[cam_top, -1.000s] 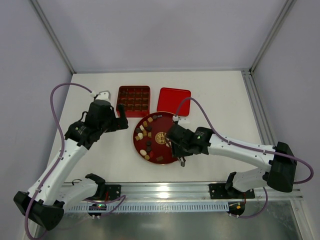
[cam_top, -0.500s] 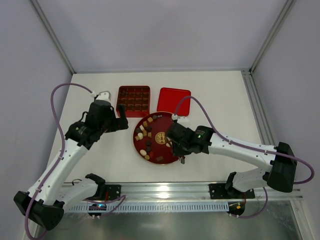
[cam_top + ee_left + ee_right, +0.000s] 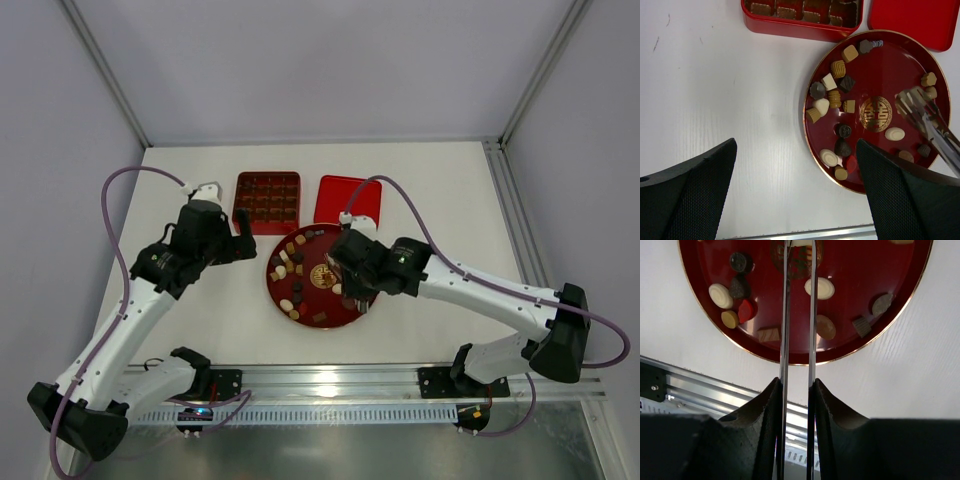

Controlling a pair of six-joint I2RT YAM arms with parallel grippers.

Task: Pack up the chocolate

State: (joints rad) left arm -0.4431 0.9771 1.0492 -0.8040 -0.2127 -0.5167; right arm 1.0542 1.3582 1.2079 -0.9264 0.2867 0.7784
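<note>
Several pieces of chocolate (image 3: 290, 262), dark, tan and cream, lie on the round red plate (image 3: 272, 285) with its gold emblem (image 3: 876, 113). My right gripper (image 3: 352, 283) is above the plate's right half, shut on metal tongs (image 3: 786, 315). The two blades run up over the emblem, close together. In the left wrist view the tong tips (image 3: 906, 98) sit by a tan piece; I cannot tell whether it is gripped. A cream oval (image 3: 819, 287) lies just right of the blades. My left gripper (image 3: 243, 236) hangs open to the left of the plate with nothing in it.
A square red box (image 3: 267, 200) with grid compartments stands behind the plate, with brown pieces in some of its cells. Its flat red lid (image 3: 348, 199) lies to its right. An aluminium rail (image 3: 685, 385) runs along the table's near edge.
My right arm has moved from the plate's near right rim up over the plate toward the emblem. The tong blades have closed in a little. The left arm has not moved.
</note>
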